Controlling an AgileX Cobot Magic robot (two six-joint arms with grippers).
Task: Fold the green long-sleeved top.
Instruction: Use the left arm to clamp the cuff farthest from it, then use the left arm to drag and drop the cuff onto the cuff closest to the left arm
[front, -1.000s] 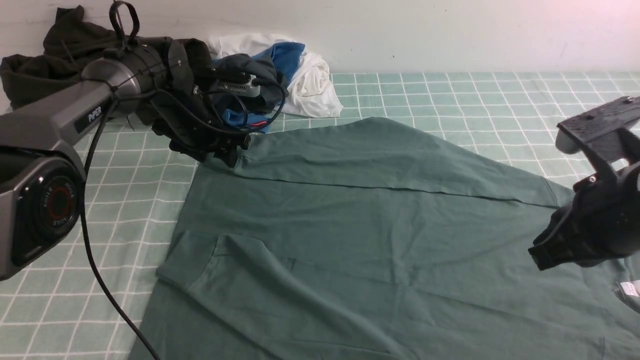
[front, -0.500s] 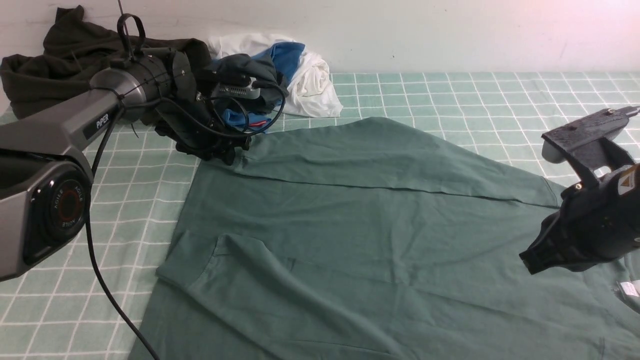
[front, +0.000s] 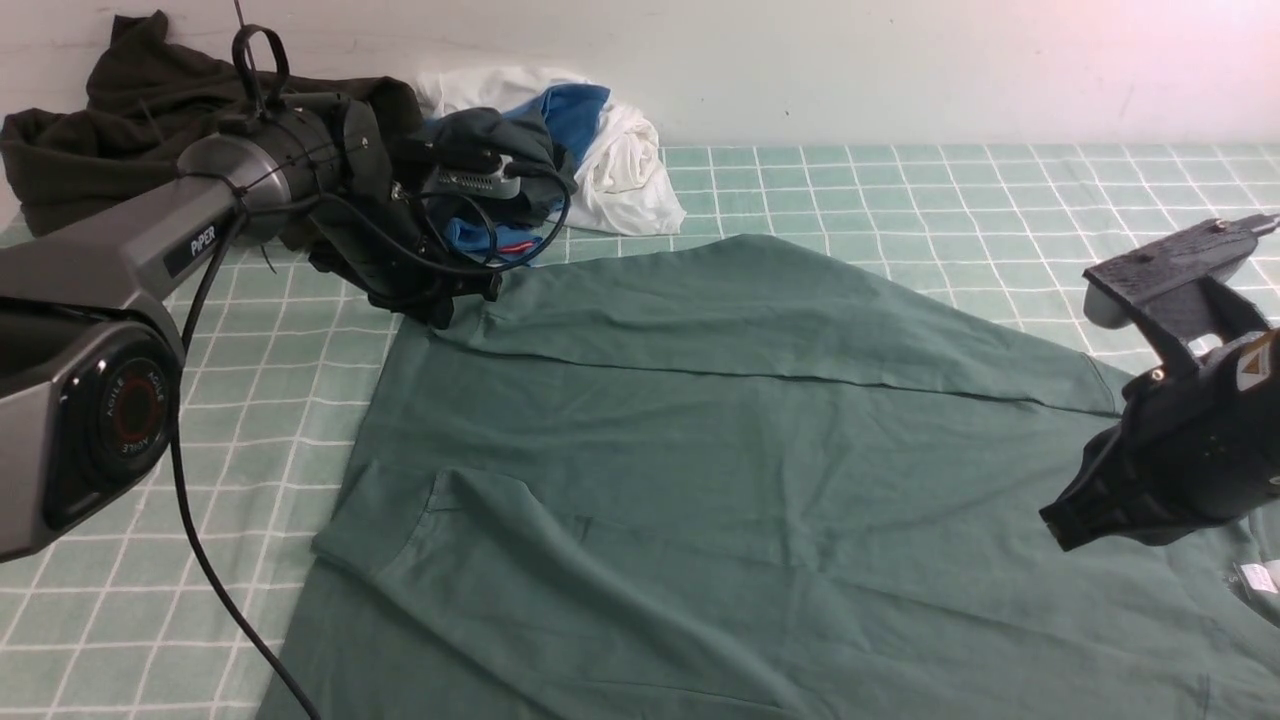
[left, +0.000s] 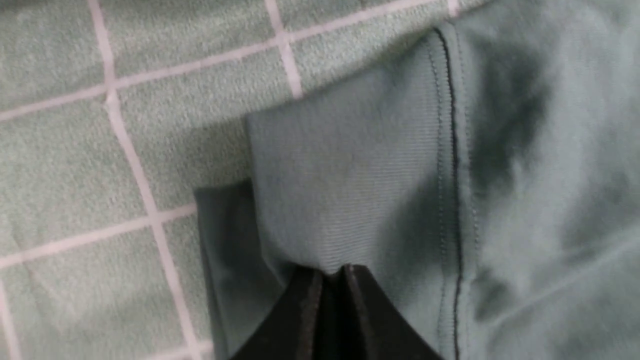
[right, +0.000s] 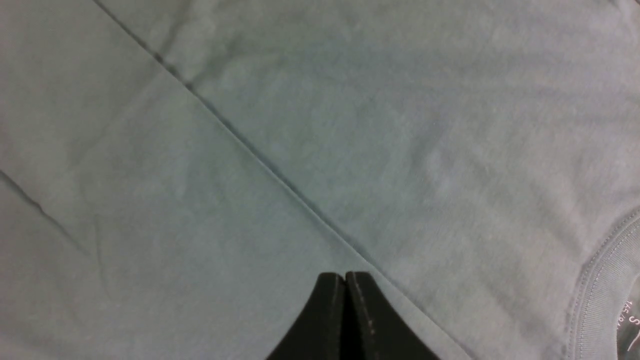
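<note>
The green long-sleeved top (front: 700, 470) lies spread over the checked cloth, one sleeve folded across its far side. My left gripper (front: 445, 308) sits at the sleeve's far-left end. In the left wrist view it (left: 330, 272) is shut on the ribbed cuff (left: 345, 185) of the top. My right gripper (front: 1062, 525) hovers over the top's right side; in the right wrist view it (right: 345, 277) is shut and empty above smooth fabric (right: 300, 125), with the ribbed neck (right: 600, 300) nearby. A white tag (front: 1255, 577) shows at the right edge.
A very dark garment (front: 110, 130) lies at the back left. A heap of white (front: 620, 160), blue (front: 575, 110) and dark grey clothes (front: 480, 135) lies behind the left gripper. The green checked tablecloth (front: 900, 190) reaches the white back wall.
My left gripper has closed on the sleeve cuff. My right gripper moved left over the top, then held still.
</note>
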